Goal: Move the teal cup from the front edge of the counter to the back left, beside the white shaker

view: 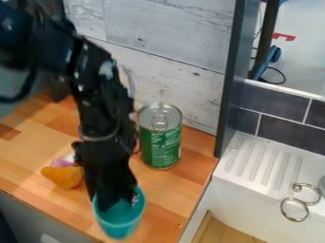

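The teal cup (118, 224) is near the front edge of the wooden table (162, 186), directly below the black gripper (119, 198). Whether its base bears on the table or is raised cannot be determined from where I stand.

Handling: the cup appears to be a light, thin-walled plastic vessel, moderately stiff, with a smooth surface. Breakage is unlikely. Slippage on the outer wall and slight flexing at the rim under excess pressure are the probable faults. Recommended grip point: the upper wall, just under the rim, with one jaw inside and one outside; alternatively, across the full outer diameter, if the jaws span it.

Jaws: the lower end of the gripper is at the cup's mouth and overlaps the far part of the rim. I cannot tell how far apart the jaws stand, nor whether they are clenched on the wall or released within the mouth.

Adjacent items: a green can (161, 143) with a bare metal top stands upright behind the cup, beside the arm. An orange object (62, 177) with a purple part (62, 163) lies on the opposite side of the gripper. A white ribbed drainboard (263, 159) adjoins the table.
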Controlling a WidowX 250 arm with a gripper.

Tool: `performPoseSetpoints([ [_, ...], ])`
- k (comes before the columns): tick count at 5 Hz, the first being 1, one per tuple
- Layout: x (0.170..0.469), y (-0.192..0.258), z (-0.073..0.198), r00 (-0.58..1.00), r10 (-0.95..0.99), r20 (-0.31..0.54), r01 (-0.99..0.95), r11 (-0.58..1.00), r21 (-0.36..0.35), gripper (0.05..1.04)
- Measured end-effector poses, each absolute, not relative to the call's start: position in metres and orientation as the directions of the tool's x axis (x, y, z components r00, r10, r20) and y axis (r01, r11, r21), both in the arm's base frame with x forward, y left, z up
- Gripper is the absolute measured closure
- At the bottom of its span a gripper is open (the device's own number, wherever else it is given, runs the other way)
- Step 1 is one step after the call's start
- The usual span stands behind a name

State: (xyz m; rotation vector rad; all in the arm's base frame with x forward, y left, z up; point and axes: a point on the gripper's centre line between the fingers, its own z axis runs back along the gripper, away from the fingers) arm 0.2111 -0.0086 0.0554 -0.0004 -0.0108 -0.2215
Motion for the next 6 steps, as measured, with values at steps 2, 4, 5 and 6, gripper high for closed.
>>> performPoseSetpoints([
  [2,0.214,0.06,0.101,0.979,-0.088,0.185,0.087,0.996,0.011,0.983],
  [4,0.224,0.125,0.107,0.946,0.144,0.289,-0.177,0.98,0.094,0.982],
  [5,0.237,0.153,0.099,0.933,0.234,0.275,-0.265,0.961,0.08,0.982],
  [6,0.253,0.174,0.087,0.904,0.328,0.275,-0.353,0.934,0.046,0.982],
])
